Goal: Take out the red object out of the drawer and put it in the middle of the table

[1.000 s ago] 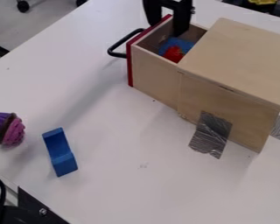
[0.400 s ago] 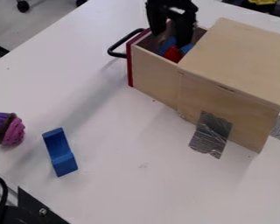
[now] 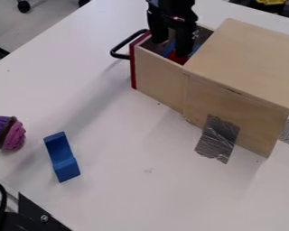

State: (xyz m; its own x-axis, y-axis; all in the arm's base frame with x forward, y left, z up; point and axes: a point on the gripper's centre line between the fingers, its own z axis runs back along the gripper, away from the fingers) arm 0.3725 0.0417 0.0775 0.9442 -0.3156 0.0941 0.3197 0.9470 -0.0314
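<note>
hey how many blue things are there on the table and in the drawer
2: a blue block on the table beside the toy cupcake, and a blue item in the open drawer, partly behind the gripper. More may be hidden inside.

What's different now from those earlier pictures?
The gripper has moved down, deeper into the open drawer, toward the red object. Its jaws are still apart, with no grasp visible. The cupcake and blue block on the table stayed put.

This looks like a robot lab. A black robot arm (image 3: 173, 10) hangs over a white table (image 3: 119, 144), silver tape (image 3: 218, 139) sticks to the wooden drawer box (image 3: 246, 61), and small wheels (image 3: 24, 6) touch the gray floor (image 3: 35, 27).
</note>
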